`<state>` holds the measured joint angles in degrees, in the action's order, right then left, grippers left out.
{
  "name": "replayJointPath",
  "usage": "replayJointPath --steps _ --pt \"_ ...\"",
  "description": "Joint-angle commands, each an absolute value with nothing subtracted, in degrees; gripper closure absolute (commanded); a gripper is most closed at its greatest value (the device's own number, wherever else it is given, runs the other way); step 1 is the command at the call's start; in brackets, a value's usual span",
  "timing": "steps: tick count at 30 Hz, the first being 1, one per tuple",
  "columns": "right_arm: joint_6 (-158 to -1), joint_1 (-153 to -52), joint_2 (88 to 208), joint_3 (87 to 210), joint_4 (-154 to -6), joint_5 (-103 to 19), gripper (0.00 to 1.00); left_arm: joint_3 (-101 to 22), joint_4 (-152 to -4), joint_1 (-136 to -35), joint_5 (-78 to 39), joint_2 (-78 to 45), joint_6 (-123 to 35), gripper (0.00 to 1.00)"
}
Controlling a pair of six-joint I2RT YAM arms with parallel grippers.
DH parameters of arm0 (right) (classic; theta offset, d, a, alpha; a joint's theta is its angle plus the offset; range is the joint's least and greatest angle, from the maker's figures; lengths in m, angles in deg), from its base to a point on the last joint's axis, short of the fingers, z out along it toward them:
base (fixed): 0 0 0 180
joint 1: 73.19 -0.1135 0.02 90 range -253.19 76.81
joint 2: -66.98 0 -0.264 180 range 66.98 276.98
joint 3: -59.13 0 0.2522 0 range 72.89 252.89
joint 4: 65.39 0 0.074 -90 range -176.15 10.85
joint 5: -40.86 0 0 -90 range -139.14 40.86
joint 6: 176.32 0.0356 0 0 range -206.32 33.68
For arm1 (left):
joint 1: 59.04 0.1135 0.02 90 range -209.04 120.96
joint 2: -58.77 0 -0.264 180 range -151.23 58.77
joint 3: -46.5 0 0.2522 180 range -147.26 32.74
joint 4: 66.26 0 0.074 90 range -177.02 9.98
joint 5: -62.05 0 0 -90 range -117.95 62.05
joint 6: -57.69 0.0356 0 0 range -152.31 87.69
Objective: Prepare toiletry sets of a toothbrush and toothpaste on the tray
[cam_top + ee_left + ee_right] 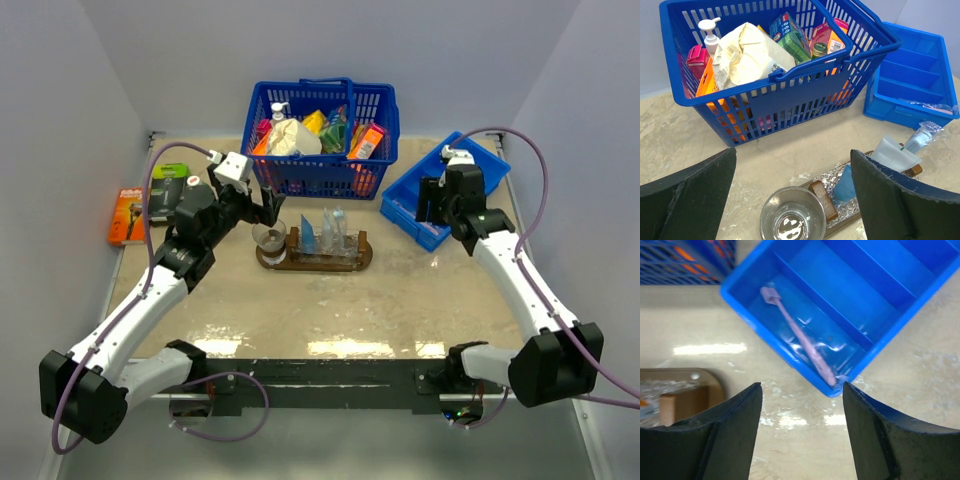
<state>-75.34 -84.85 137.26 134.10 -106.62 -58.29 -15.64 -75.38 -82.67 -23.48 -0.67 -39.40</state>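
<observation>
Right wrist view: the right hand (801, 390) is spread and empty; ahead of it a wrapped toothbrush (800, 336) lies in the blue bin (840, 295). The left hand (792, 152) is also spread.

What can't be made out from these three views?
- Top view: items on the tray are too small; sets can't be counted.
- Top view: blue bin interior mostly covered by the right arm.
- Left wrist: much of the tray hidden behind a finger of the left gripper; glass cup cut by bottom edge.
- Right wrist: tray cut by left edge, blurred; toothbrush detail lost under wrapper glare.
</observation>
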Motion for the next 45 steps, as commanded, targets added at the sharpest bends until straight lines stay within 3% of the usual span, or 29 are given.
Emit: replayJointPath --steps 1,14,21,45 --pt "-74.81 -84.7 140.27 132.4 -107.72 -67.94 0.34 -15.6 -73.34 -82.5 -22.94 -0.12 -40.57 0.0" --pt "-74.98 -84.79 145.29 131.6 -107.19 -74.45 0.47 -15.77 -73.43 -82.59 -22.59 -0.47 -40.75 0.0" --pt "-74.11 -84.35 146.7 131.6 -106.4 -71.03 0.55 -15.69 -73.43 -82.59 -22.68 -0.2 -40.75 0.0" --pt "-73.23 -83.47 150.92 130.2 -103.15 -71.12 0.63 -15.6 -73.61 -82.59 -23.64 -0.55 -40.31 0.0"
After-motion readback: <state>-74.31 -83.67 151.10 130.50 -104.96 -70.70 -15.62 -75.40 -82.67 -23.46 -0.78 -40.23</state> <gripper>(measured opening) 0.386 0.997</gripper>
